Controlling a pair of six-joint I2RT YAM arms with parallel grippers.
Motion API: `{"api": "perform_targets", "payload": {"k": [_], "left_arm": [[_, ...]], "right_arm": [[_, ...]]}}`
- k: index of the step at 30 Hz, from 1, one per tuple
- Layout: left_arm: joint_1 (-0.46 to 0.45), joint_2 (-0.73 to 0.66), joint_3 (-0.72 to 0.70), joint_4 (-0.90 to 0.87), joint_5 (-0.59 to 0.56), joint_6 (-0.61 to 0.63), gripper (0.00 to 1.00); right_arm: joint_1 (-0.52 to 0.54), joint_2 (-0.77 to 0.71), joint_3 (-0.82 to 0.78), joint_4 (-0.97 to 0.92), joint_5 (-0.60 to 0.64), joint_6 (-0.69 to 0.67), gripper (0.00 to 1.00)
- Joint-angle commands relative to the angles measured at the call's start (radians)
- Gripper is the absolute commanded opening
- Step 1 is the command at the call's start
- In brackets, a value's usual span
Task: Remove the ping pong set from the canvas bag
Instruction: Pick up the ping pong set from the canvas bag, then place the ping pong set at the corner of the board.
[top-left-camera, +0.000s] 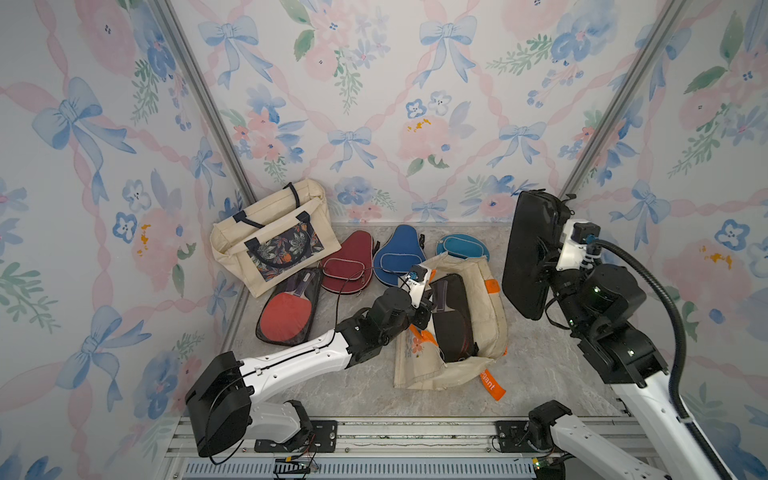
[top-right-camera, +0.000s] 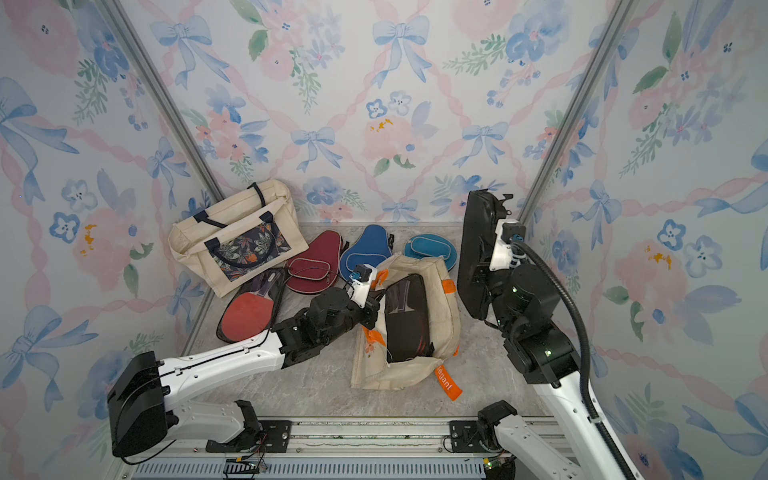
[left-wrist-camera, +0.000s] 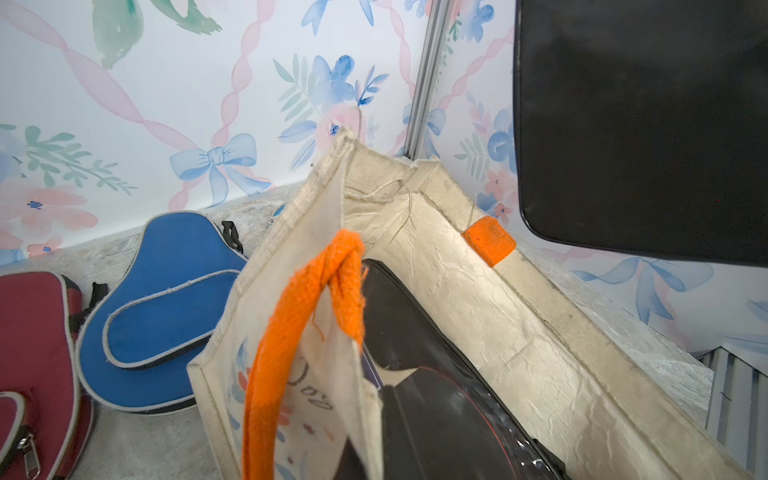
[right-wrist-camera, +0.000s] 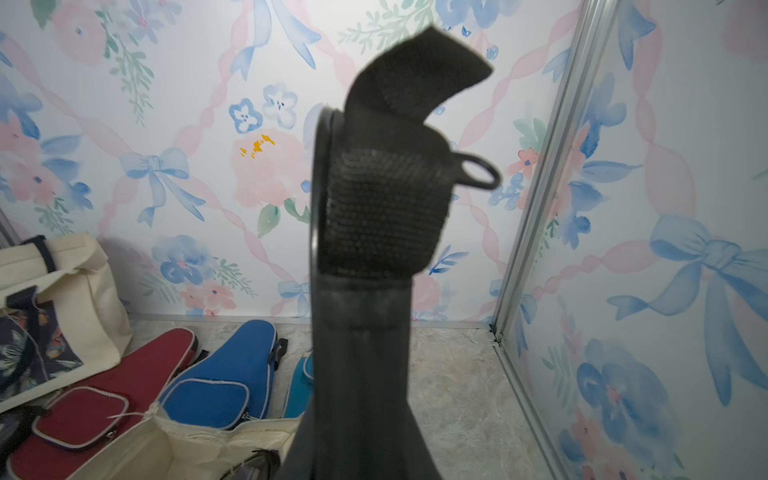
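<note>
The canvas bag (top-left-camera: 490, 307) with orange handles (left-wrist-camera: 291, 332) lies open mid-table. My left gripper (top-left-camera: 424, 316) is shut on its left rim beside a handle; its fingers are hidden in the left wrist view. A black pouch (top-left-camera: 451, 320) of the ping pong set lies inside the bag. My right gripper (top-left-camera: 542, 259) is shut on another black mesh pouch (top-left-camera: 532, 253), held upright in the air right of the bag, edge-on in the right wrist view (right-wrist-camera: 374, 291). On the table lie a mesh pouch with a red paddle (top-left-camera: 289, 311), a maroon case (top-left-camera: 349, 266), a blue case (top-left-camera: 397, 255) and a teal case (top-left-camera: 461, 247).
A second cream bag (top-left-camera: 270, 237) with navy handles and a floral pocket leans in the back left corner. Floral walls close in the back and both sides. A metal rail (top-left-camera: 374, 432) runs along the front edge.
</note>
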Motion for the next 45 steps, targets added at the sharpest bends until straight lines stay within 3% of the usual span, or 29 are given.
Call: {"api": "perform_targets", "payload": {"k": [1,11,24,35,45], "left_arm": [[0.013,-0.043,-0.001,0.026,0.006,-0.007,0.0],[0.03,-0.1,-0.007,0.029,0.013,0.0,0.0],[0.112,-0.23,-0.008,0.03,0.044,0.009,0.0],[0.126,-0.289,-0.015,0.027,0.028,0.034,0.0],[0.13,-0.291,-0.013,0.021,0.034,0.036,0.0]], "right_arm": [[-0.009,0.083,0.054,0.091,0.092,-0.151,0.08],[-0.031,0.429,0.101,0.248,0.287,-0.414,0.08],[-0.118,0.814,0.218,0.312,0.37,-0.453,0.07],[-0.173,1.149,0.443,0.197,0.383,-0.486,0.07],[-0.23,1.336,0.596,0.102,0.361,-0.471,0.09]]}}
